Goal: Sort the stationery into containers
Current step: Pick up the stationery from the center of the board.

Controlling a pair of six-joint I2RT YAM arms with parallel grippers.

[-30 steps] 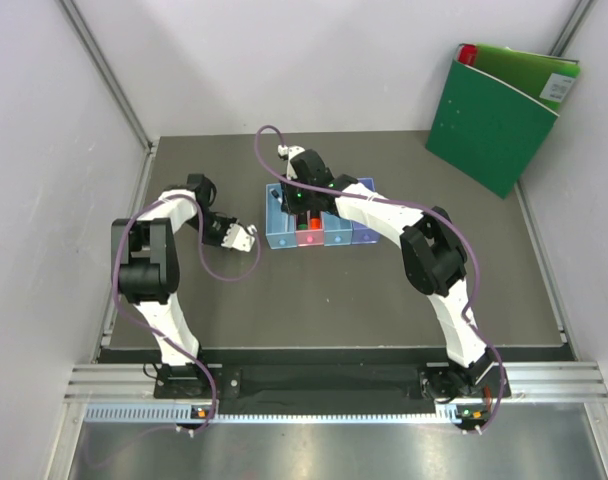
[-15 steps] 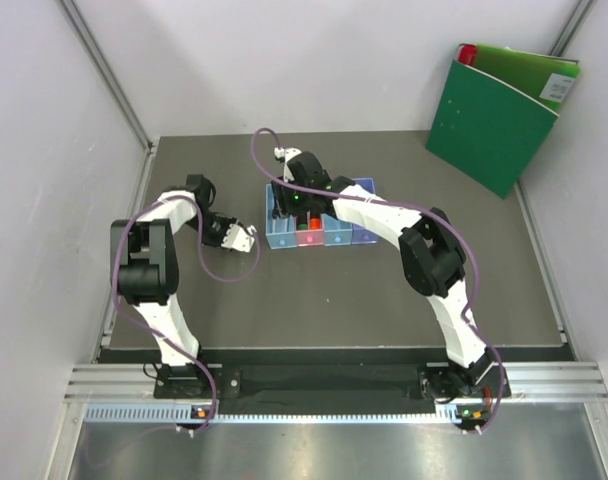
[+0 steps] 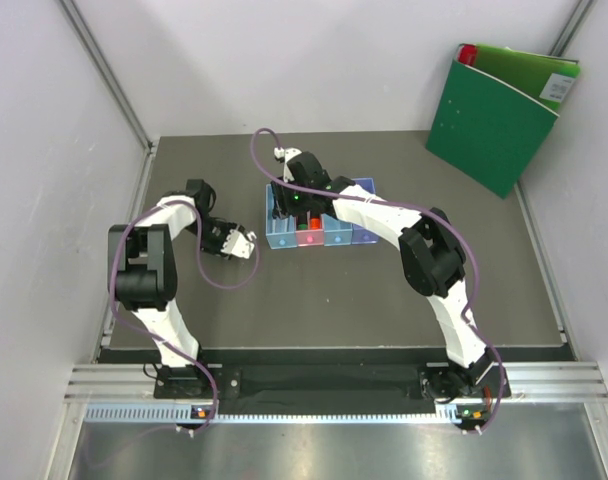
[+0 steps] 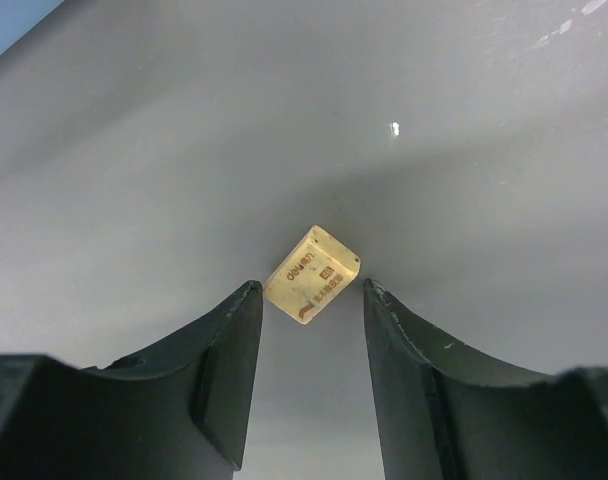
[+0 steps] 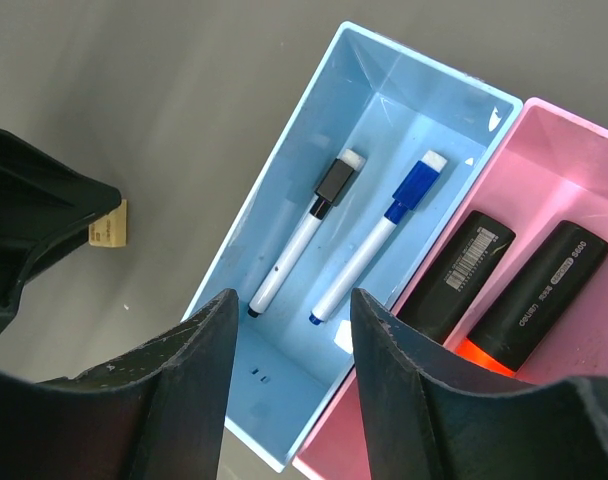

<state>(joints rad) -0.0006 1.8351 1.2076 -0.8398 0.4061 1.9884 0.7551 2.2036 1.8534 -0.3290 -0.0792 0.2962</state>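
**A:** Dark grey desk (image 3: 384, 290), pale walls (image 3: 334, 60) around it, and a green binder (image 3: 499, 115) leaning in the far right corner. Which piece is not yet sorted?

**B:** I see one small beige block (image 4: 312, 274), probably an eraser. It lies on the bare desk, to the left of the row of bins and apart from them.

**A:** Which arm is nearer to it?

**B:** The left one, clearly. The left hand (image 3: 246, 243) is low over the desk, its fingers are moderately apart and hold nothing. The block lies just in front of the fingertips, in line with the gap between them.

**A:** How does its long axis lie?

**B:** Tilted, more across the gap than along it. I think the fingers would close on its short ends, so one corner may meet a finger first and the block may turn.

**A:** And the right hand (image 5: 291, 297)?

**B:** It hangs above the light blue bin (image 5: 289, 150), with fingers apart and empty. Two thin pens (image 5: 304, 235) lie in that bin, and two black markers (image 5: 454, 270) lie in the pink bin (image 5: 564, 150) beside it.

**A:** Is there room to work?

**B:** Yes. The desk around the block is flat and smooth, and only the bins are near it.
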